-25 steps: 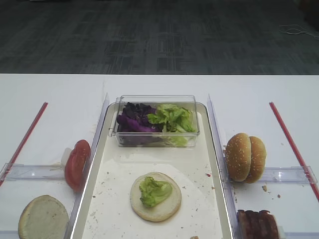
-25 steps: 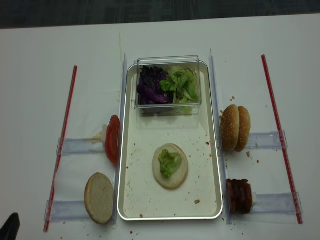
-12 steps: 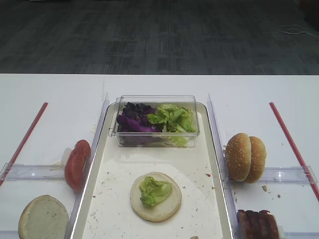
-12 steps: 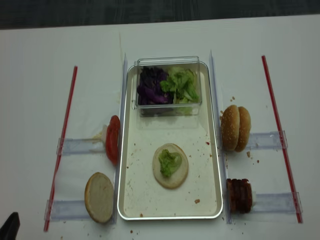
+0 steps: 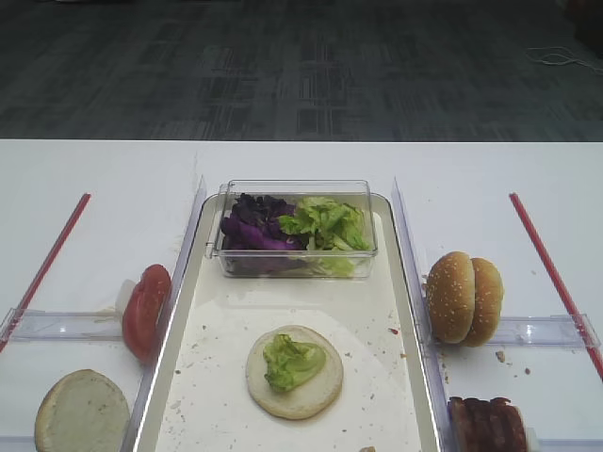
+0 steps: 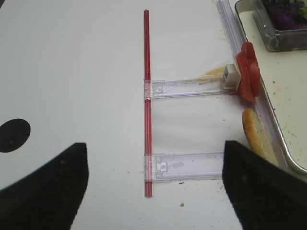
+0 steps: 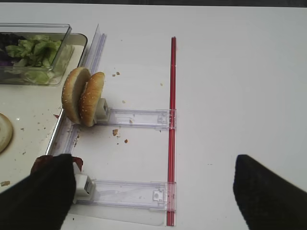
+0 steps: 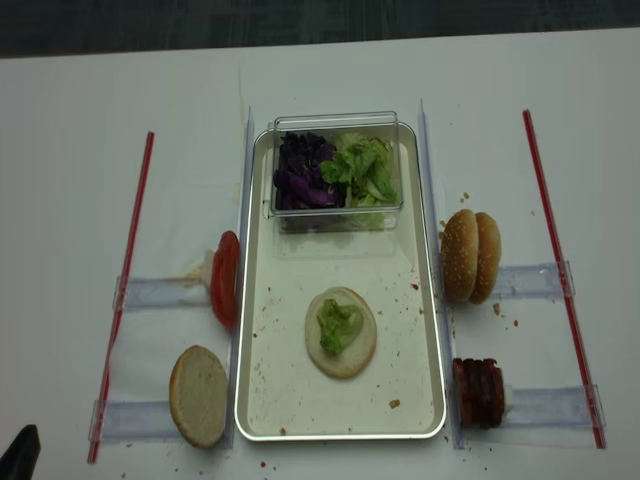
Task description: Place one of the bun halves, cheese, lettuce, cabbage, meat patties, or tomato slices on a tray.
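Nearest the robot, the right gripper (image 7: 148,191) shows in the right wrist view as two dark fingers standing wide apart at the lower corners, with nothing between them; the left gripper (image 6: 153,184) shows likewise in the left wrist view, its two dark fingers spread wide over bare table (image 8: 60,150) and holding nothing. Between them lies the tray (image 8: 437,330), a long silver-rimmed rectangle with a crumb-flecked cream floor. On the near half of that floor rests one pale flat bun half (image 8: 341,334), face up, with a small piece of green lettuce (image 8: 338,325) lying on its middle. Left of the tray, outside the rim, a second pale bun half (image 8: 199,395) leans at the near clear plastic holder (image 8: 130,420), and the red tomato slices (image 8: 225,279) stand on edge at the farther left holder, just beside the rim. Right of the tray, the dark meat patties (image 8: 479,392) stand stacked on edge at the near right holder, and two sesame-seeded bun halves (image 8: 472,256) stand on edge together at the farther one. At the far end of the tray sits a clear plastic tub (image 8: 337,172), holding purple cabbage (image 8: 303,171) in its left part and green leaves in its right. Red strips (image 8: 548,220) run along the table on both outer sides.
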Tool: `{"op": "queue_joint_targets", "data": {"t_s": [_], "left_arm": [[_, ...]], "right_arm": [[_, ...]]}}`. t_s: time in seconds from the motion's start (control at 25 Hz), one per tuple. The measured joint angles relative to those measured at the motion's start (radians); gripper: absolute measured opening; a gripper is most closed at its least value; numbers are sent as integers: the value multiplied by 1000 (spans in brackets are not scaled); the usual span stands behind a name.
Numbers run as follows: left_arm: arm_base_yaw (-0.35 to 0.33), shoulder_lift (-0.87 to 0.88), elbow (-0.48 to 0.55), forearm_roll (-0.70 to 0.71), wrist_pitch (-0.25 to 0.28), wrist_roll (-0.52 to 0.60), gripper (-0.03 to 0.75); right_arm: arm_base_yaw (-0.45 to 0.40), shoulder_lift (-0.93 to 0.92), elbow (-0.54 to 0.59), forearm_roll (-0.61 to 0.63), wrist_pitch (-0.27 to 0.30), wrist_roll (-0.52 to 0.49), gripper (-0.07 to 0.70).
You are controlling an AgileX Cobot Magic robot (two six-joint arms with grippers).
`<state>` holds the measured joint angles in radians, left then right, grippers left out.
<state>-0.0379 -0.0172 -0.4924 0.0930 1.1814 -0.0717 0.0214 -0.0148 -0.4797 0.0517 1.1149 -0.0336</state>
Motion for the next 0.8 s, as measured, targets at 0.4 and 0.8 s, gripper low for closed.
{"op": "queue_joint_targets", "data": {"t_s": [0.4, 0.8], "left_arm": [[0, 0, 0, 0, 0, 0, 562], [0, 0, 0, 0, 0, 0, 562]], "right_arm": [[0, 0, 0, 0, 0, 0, 689], [0, 0, 0, -2, 0, 6, 689]]}}
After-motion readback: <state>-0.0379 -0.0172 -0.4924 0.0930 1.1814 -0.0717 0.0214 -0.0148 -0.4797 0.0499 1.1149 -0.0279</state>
